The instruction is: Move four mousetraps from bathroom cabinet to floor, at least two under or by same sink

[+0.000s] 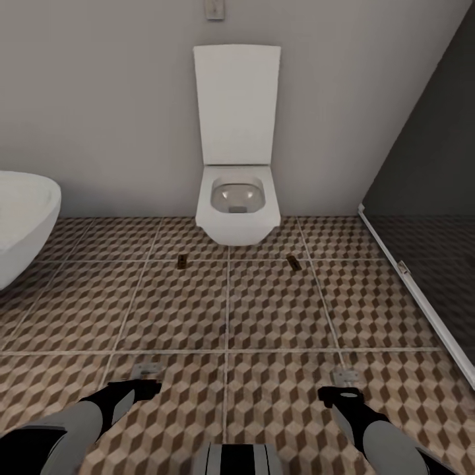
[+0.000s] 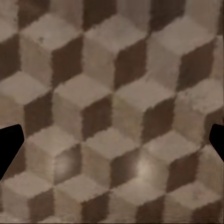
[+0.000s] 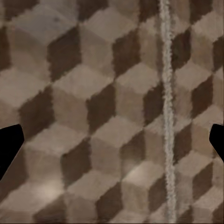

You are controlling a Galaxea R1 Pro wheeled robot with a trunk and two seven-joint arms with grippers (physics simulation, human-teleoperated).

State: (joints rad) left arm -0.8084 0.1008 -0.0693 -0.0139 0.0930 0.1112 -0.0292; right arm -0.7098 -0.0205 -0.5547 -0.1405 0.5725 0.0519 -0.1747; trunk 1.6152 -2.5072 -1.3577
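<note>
Two small dark objects lie on the bathroom floor (image 1: 178, 310), one (image 1: 181, 262) just ahead of the wall-hung toilet (image 1: 236, 211) toward its left and another (image 1: 294, 264) toward its right. They are too small to identify surely, but they are likely mousetraps already set down. If so, roughly half the work is done — yet they sit beside the toilet, not a sink, so that condition looks unmet.

The left gripper (image 1: 148, 371) and right gripper (image 1: 344, 377) hang low over the tiles, and the wrist views show each pair of fingers spread wide with nothing between them.

The floor is matte tile with a brown, beige and cream cube print and pale grout lines. The toilet is glossy, squared white ceramic, a rounded white basin (image 1: 23, 218) curves in at the left, and a dark glass panel (image 1: 429, 171) stands on the right.
</note>
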